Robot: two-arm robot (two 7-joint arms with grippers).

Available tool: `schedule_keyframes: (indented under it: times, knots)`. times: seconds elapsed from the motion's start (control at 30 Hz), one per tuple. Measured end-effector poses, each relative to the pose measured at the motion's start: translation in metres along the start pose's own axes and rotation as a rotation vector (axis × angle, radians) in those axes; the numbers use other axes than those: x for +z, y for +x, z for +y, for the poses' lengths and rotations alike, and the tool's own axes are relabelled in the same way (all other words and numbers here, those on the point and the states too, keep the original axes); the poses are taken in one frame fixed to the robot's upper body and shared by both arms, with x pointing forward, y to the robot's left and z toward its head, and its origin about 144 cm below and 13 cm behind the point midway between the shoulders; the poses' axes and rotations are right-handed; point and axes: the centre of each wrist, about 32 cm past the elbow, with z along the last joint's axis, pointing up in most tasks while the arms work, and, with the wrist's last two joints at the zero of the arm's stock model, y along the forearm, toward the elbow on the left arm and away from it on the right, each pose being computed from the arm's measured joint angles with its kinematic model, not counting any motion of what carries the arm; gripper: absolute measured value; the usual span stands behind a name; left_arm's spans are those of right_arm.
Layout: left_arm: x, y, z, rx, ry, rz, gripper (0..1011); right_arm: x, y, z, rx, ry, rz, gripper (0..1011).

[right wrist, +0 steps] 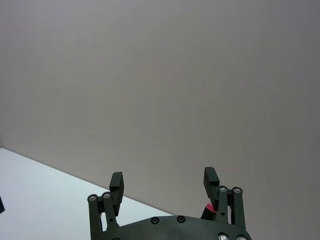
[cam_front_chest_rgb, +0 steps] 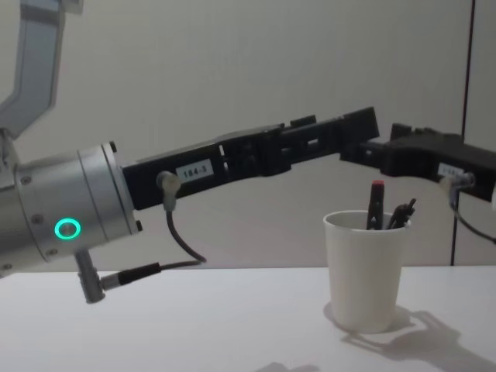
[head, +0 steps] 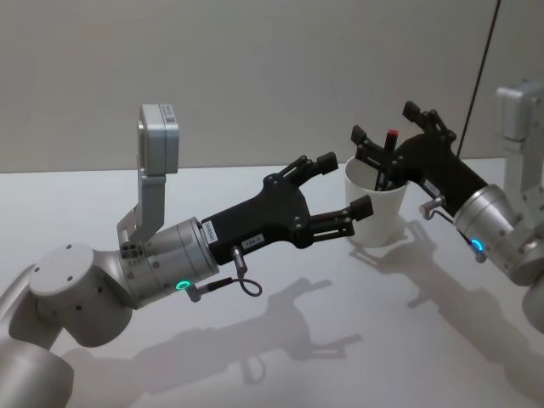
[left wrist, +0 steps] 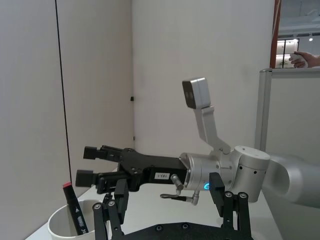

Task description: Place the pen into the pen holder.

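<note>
White paper forms the pen holder (head: 376,212), a tapering cup with a rolled rim standing toward the table's (head: 76,204) far right edge. Inside leans the pen (cam_front_chest_rgb: 376,204), black with a red cap, beside a dark clip. The left gripper (head: 347,183), matte black, gapes wide beside the cup, holding nothing. The right gripper (head: 384,125) hovers over the rim, fingers spread and empty.
</note>
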Motion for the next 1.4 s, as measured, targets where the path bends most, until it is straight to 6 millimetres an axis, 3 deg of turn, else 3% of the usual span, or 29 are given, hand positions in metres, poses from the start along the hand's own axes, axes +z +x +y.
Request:
schedule_keyframes:
  times: [0.33,0.63,1.4]
  knots:
    - [0.0,0.0,0.0,0.0,0.0,0.0,1001,0.012,-0.001,-0.014,-0.022,0.039,0.012,1001]
    - [-0.001,-0.002,0.0,0.041,0.019,-0.013,1001,0.01,-0.002,-0.018,-0.034,0.028,0.014,1002]
    - [-0.008,-0.017,-0.003,0.31,0.126,-0.132,1001,-0.002,-0.022,-0.075,-0.187,-0.099,-0.008,1002]
